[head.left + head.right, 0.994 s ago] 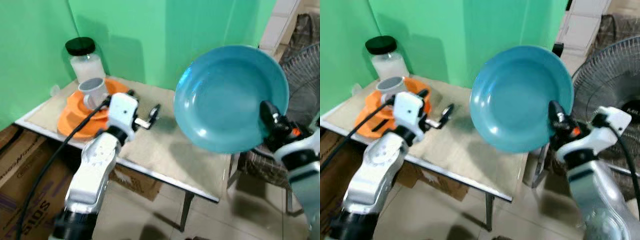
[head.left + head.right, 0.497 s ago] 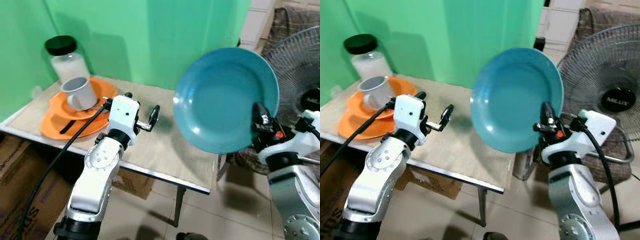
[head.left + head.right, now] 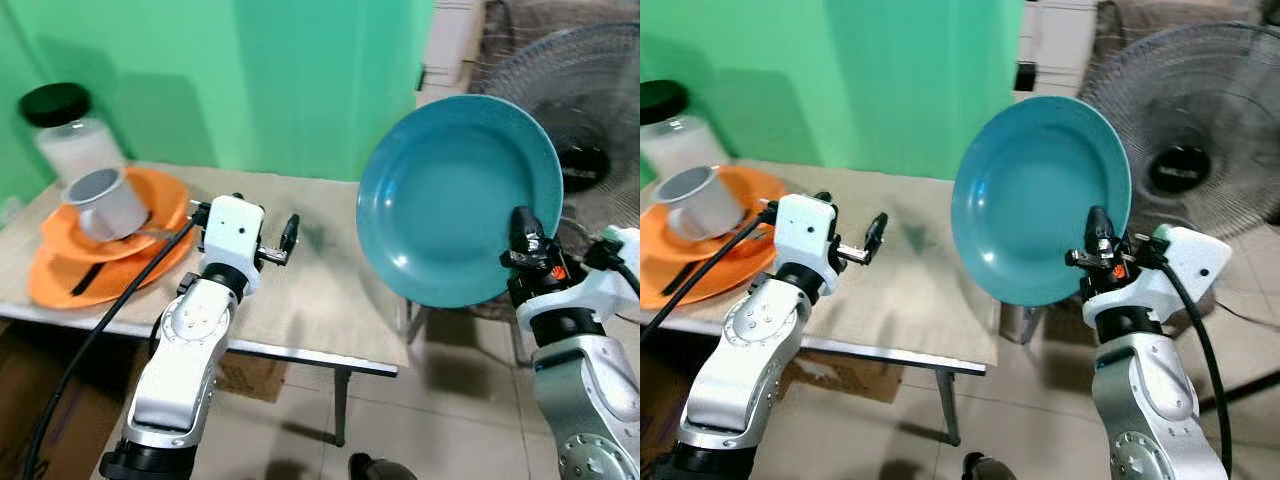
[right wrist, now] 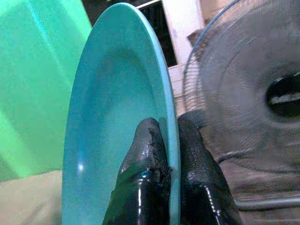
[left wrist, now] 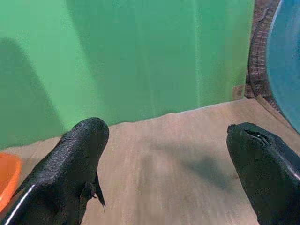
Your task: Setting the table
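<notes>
Camera pans toward robot's right: orange plates (image 3: pixel 110 245), grey mug (image 3: pixel 100 203) and jar (image 3: pixel 65 130) slide toward left edge of eye views; standing fan (image 3: pixel 1185 150) comes fully into sight at right. Teal plate (image 3: pixel 460 200), pinched at rim by right gripper (image 3: pixel 527 243), turns more upright and stays at about the same height, now overlapping fan as well as green wall's edge. Left gripper (image 3: pixel 290 235) moves to the right over table (image 3: pixel 320 310), fingers spread as before.

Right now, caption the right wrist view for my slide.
Right gripper pinches the round teal plate's rim, holding it upright before a grey fan.
</notes>
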`<state>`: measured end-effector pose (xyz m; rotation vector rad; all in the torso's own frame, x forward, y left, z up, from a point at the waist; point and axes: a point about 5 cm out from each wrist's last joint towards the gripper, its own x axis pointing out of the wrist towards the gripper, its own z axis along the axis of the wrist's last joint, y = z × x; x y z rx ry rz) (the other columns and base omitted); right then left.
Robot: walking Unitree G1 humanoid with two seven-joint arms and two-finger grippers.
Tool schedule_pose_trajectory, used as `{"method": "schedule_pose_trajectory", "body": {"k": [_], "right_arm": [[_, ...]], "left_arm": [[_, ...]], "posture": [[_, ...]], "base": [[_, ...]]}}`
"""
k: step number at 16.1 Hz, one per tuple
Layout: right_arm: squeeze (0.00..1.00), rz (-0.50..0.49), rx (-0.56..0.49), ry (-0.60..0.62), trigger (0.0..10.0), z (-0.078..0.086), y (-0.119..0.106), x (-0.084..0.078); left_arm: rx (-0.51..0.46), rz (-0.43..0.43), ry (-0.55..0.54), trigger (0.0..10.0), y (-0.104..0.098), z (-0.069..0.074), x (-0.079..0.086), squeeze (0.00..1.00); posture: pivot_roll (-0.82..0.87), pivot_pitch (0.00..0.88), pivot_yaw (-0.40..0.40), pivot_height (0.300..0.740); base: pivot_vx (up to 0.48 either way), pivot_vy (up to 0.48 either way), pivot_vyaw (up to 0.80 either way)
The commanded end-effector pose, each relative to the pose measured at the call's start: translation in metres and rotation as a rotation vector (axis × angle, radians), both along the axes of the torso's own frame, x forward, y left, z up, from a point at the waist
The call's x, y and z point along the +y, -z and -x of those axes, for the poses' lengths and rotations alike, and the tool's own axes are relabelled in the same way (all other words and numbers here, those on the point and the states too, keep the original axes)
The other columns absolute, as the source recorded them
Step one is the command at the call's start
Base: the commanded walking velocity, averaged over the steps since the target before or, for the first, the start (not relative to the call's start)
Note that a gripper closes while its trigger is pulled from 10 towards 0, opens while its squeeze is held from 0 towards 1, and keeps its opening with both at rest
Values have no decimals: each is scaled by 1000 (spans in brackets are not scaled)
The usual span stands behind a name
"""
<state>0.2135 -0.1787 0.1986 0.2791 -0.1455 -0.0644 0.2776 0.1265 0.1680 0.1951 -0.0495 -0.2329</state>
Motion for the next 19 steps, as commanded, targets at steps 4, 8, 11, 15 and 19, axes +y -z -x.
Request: {"method": "schedule_pose_trajectory", "body": {"k": [4,8,11,15,19], "right_arm": [[0,-7,-25,28,10000,-1,-2,-6],[0,-29,-15,21,10000,-4,-1,-3],[0,-27,-11,-6,10000,-9,-1,1],[0,35,3,-10,10000,-12,-1,2],[0,112,25,-7,10000,-15,2,7]], "left_arm": [[-82,59,-84,10000,-11,-3,7,0],[-98,149,-194,10000,-9,-4,9,0],[-78,49,-157,10000,-7,-9,12,0],[-84,36,-107,10000,-8,-6,6,0],[-53,12,-109,10000,-3,-9,6,0]], "posture": [[0,0,20,740],[-8,0,16,740],[2,0,2,740],[1,0,-10,740],[-5,0,12,740]], "base": [[0,0,-800],[0,0,-800],[0,0,-800],[0,0,-767],[0,0,-788]]}}
